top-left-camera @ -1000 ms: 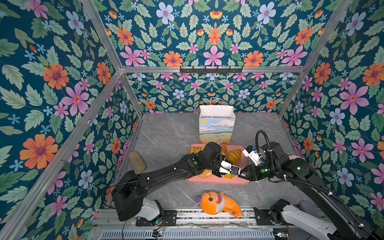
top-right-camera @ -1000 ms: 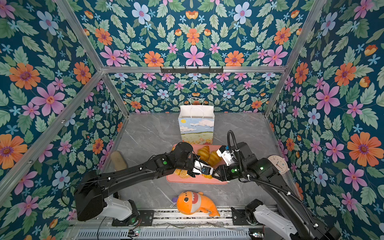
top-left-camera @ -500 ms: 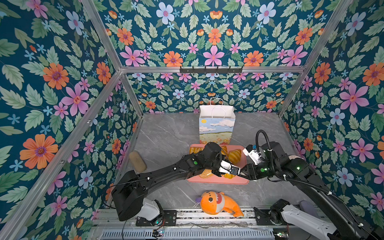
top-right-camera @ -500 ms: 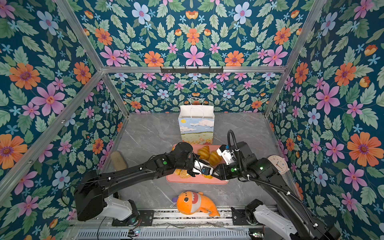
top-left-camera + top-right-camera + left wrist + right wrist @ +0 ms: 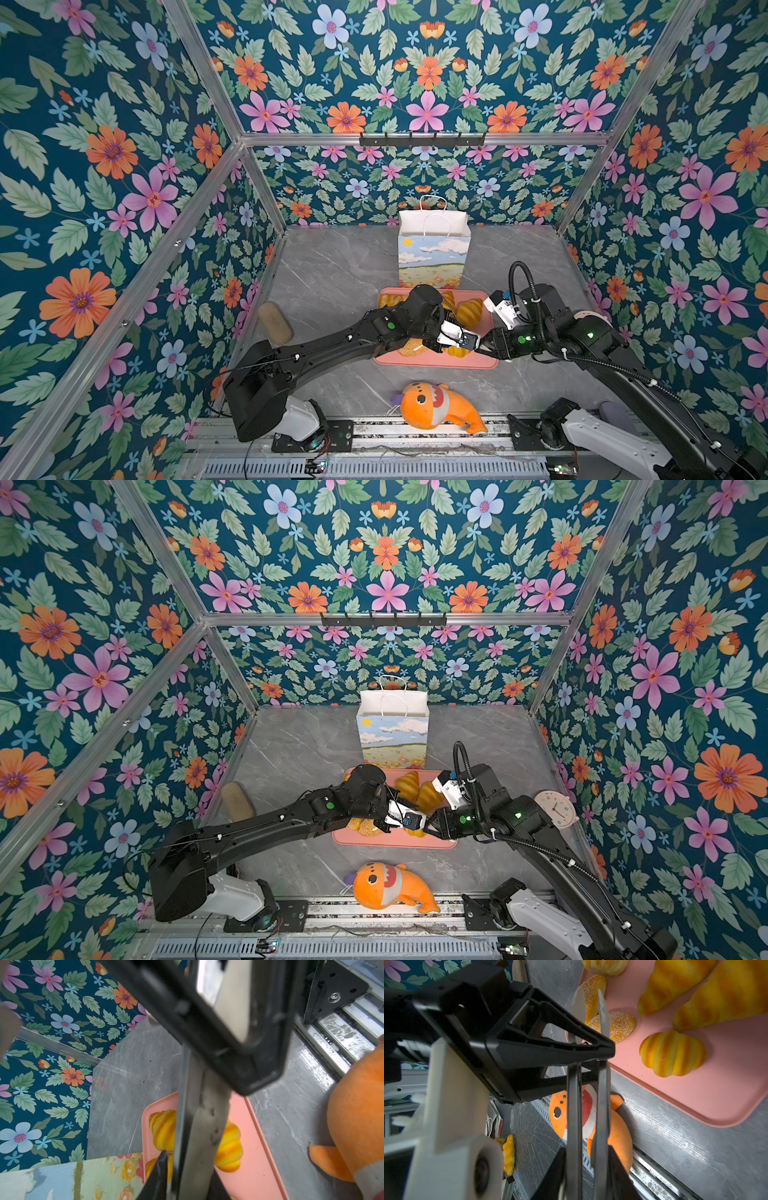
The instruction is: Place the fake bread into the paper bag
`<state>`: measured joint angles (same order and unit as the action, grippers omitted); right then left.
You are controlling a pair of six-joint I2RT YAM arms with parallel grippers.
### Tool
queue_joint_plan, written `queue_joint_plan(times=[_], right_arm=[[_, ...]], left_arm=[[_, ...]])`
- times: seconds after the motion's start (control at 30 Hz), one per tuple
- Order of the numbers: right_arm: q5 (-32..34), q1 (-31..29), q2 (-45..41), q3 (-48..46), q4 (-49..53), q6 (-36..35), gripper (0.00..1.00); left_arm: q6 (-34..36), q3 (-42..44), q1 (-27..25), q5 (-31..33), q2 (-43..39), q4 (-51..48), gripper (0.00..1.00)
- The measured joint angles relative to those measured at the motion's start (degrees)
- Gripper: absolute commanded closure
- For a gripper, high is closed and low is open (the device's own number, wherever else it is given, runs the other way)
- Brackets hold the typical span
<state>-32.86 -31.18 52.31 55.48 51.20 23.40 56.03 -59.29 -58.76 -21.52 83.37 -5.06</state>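
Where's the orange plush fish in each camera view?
In a top view: orange plush fish, low centre, nearer than the pink tray.
In a top view: fish, again low centre.
Left wrist: fish cut off, beside the tray.
Right wrist: fish beyond the tray's edge.
Landmark: tray.

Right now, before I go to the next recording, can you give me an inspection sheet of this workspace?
Surface: grey marble table, with a pink tray in the middle.
Job's things: six bread pieces on the tray; paper bag upright and open, beyond the tray.
Clutter: orange plush fish by the front rail; tan block at the left wall; clock at the right wall.
Tools: left tool has its fingers close together, well above the tray; right tool has its fingers close together, tips hidden behind the left tool.
Cables: black hose looped over the right arm.
Surroundings: flowered walls; hook rack.
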Motion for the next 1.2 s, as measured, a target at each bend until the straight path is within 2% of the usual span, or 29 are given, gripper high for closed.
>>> queue_joint_plan(times=[0.37, 0.4, 0.43, 0.6, 0.93, 1.07, 1.2], right_arm=[[-2.71, -0.11, -1.55, -1.33, -1.7, -1.49, 0.77], [-2.86, -0.11, -1.73, -1.4, -1.73, -1.57, 0.77], [-2.91, -0.13, -1.84, -1.4, -1.68, -1.84, 0.78], [-0.85, -0.13, -1.88, -0.33, 1.51, -3.08, 0.77], [8.09, -0.11, -0.61, 6.08, 11.13, -5.31, 0.77], [12.39, -0.11, 0.33, 10.19, 15.63, -5.73, 0.77], [16.68, -0.11, 1.57, 13.46, 19.39, -5.62, 0.78]], left_arm=[[-0.37, -0.22, -0.02, -1.14, -1.01, 1.81, 0.39], [-0.37, -0.2, -0.02, -1.33, -1.6, 1.53, 0.3], [-0.35, -0.13, -0.02, -1.73, -2.23, 1.33, 0.28], [-0.68, 0.59, 0.13, -2.95, -5.46, 0.2, 0.27], [-3.82, 3.48, 2.58, -6.4, -11.98, -2.16, 0.27], [-10.86, 4.35, 6.6, -6.05, -13.81, 0.61, 0.26], [-23.54, 5.25, 11.72, -0.07, -14.34, 5.97, 0.25]])
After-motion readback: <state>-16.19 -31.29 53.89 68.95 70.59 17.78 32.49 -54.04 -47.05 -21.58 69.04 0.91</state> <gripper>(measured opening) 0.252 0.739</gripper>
